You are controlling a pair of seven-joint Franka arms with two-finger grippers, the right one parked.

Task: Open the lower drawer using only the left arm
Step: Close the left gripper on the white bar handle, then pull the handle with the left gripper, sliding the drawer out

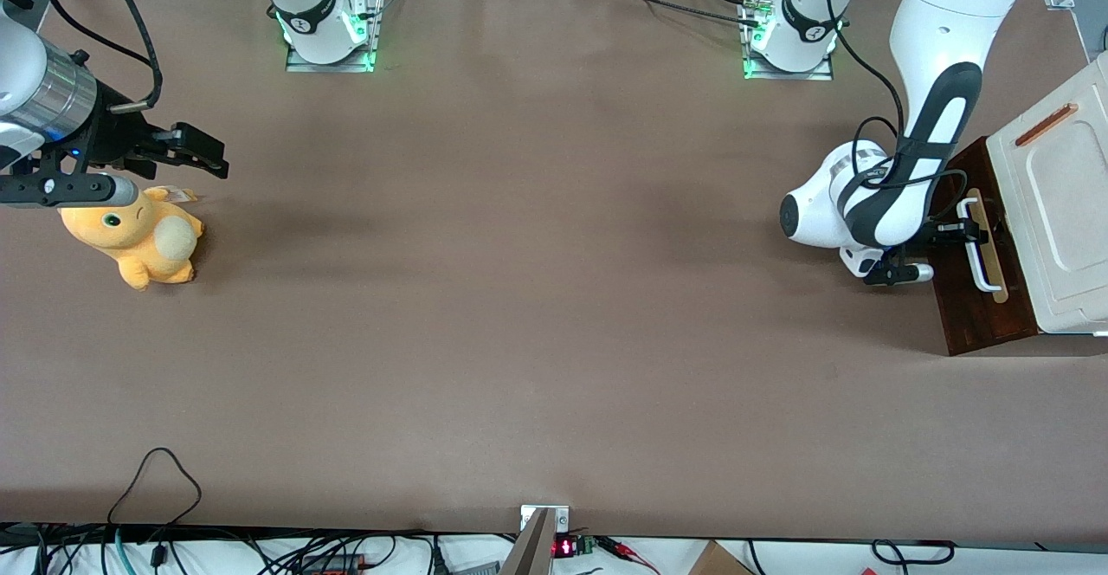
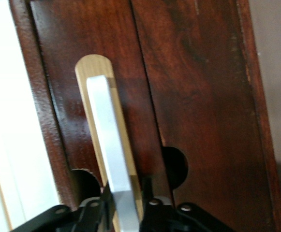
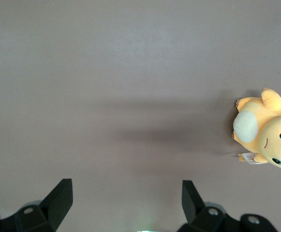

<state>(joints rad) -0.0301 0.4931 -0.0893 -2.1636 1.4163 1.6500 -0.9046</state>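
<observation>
Dark wood lower drawer (image 1: 961, 315), white bar handle (image 2: 112, 159) pinched by the gripper (image 1: 968, 231), bare table (image 1: 519, 298) alongside.

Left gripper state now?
Left gripper: at the lower drawer, fingers on either side of its white handle; closing on it.

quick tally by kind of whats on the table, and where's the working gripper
Drawer units: 1, with the lower drawer and a cream-white panel
Plush toys: 1, orange
Total: 2
The left arm has its gripper at the drawer's white bar handle, fingers either side.
</observation>
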